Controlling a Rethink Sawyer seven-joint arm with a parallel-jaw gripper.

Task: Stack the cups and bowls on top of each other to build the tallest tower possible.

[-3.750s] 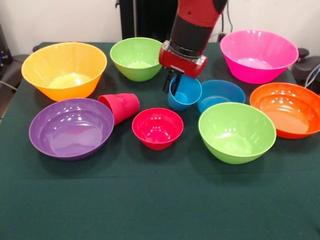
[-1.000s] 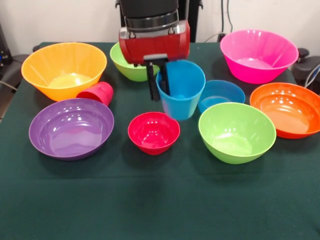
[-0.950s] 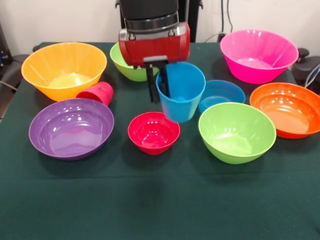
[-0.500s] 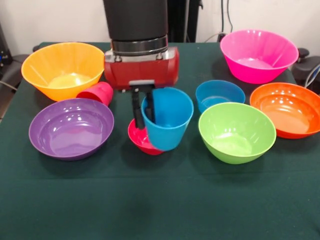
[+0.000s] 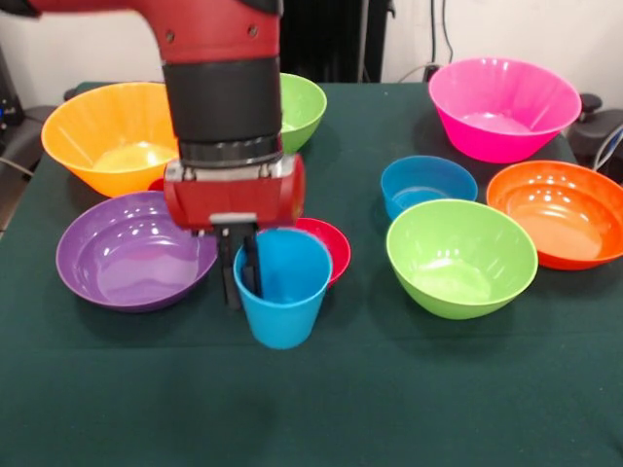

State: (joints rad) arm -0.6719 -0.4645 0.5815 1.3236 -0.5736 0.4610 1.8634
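Toward the near middle of the green-covered surface (image 5: 409, 399), the end effector (image 5: 241, 277) is clamped on the rim of the sky-blue cup (image 5: 283, 289), one finger (image 5: 252, 265) reaching down inside the cup and the other running down its outer wall on the side toward the purple bowl (image 5: 136, 250). The cup stands upright with its mouth up and shows nothing inside but that finger; whether its base touches the cloth or hangs just above it cannot be told. Just behind the cup sits the small red bowl (image 5: 327, 245), partly hidden by it, and its visible interior is bare. The purple bowl lies beside the arm's red wrist housing, open side up and empty. Behind it the yellow-orange bowl (image 5: 107, 136) rests with only a glossy reflection in its bottom, its edge partly covered by the arm. A lime green bowl (image 5: 304, 107) shows at the far side, half hidden behind the arm. On the other side of the cup, well apart from it, a second lime green bowl (image 5: 461, 256) sits empty, with the small blue bowl (image 5: 427, 185) just behind it, also empty. The orange bowl (image 5: 563, 212) lies beside these two near the edge of the surface, and the pink bowl (image 5: 503, 105) stands behind it at the far corner; neither holds anything. No bowl or cup is nested in or stacked on another in this view.
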